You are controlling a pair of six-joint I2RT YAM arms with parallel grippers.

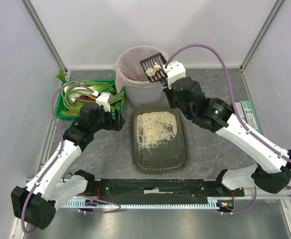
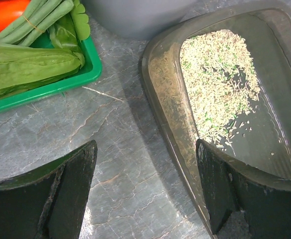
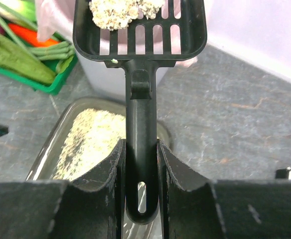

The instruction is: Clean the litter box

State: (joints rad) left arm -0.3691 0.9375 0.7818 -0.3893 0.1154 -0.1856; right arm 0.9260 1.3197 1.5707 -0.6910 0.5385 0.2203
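The dark olive-grey litter box point(image 1: 183, 149) lies in the middle of the table with beige litter point(image 1: 156, 129) in its far half. It also shows in the left wrist view point(image 2: 160, 84) and the right wrist view point(image 3: 51, 139). My right gripper point(image 1: 166, 83) point(image 3: 140, 164) is shut on the handle of a black slotted scoop point(image 1: 153, 65) point(image 3: 140, 30). The scoop holds pale clumps point(image 3: 123, 11) above the rim of the grey bin with pink bag point(image 1: 128, 62). My left gripper point(image 1: 116, 122) point(image 2: 145, 186) is open and empty, well above the table at the box's left rim.
A green crate point(image 1: 61, 112) of vegetables stands at the back left, also in the left wrist view point(image 2: 85, 74). A flat green-and-white item point(image 1: 249, 115) lies at the right edge. Grey walls enclose the table.
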